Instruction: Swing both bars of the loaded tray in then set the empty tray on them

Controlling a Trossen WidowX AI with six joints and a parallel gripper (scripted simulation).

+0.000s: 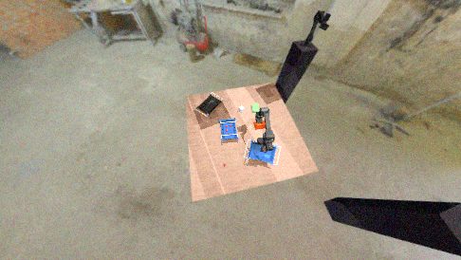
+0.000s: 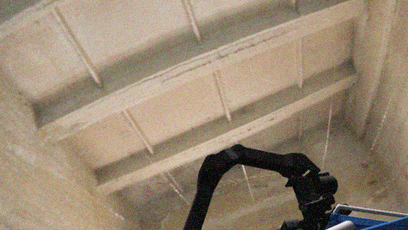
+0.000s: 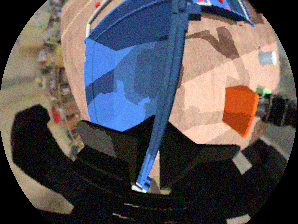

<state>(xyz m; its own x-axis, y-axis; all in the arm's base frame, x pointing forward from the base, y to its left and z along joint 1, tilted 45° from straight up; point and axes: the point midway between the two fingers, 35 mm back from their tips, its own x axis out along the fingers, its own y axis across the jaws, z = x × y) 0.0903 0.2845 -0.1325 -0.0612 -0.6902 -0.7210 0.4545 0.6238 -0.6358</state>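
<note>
The loaded blue tray (image 1: 229, 129) (image 3: 225, 14) stands near the middle of the table, with small red blocks in it. Its white wire bars appear to run across its top near both ends in the top view. The empty blue tray (image 1: 255, 153) (image 2: 371, 222) (image 3: 125, 80) is raised off the table, its shadow below it; white bars show at its ends. My gripper (image 1: 264, 147) (image 3: 159, 129) is shut on one long wall of the empty tray, which passes between the fingers in the wrist view. The fingertips are hidden in the exterior view.
An orange box (image 1: 259, 126) (image 3: 240, 111) stands by the arm, with a green block (image 1: 255, 107) behind it. A small white cup (image 1: 241, 109) (image 3: 267, 57) is behind the loaded tray. A black tray (image 1: 209, 104) lies at the far left corner. A red bit (image 1: 225, 165) lies near the front.
</note>
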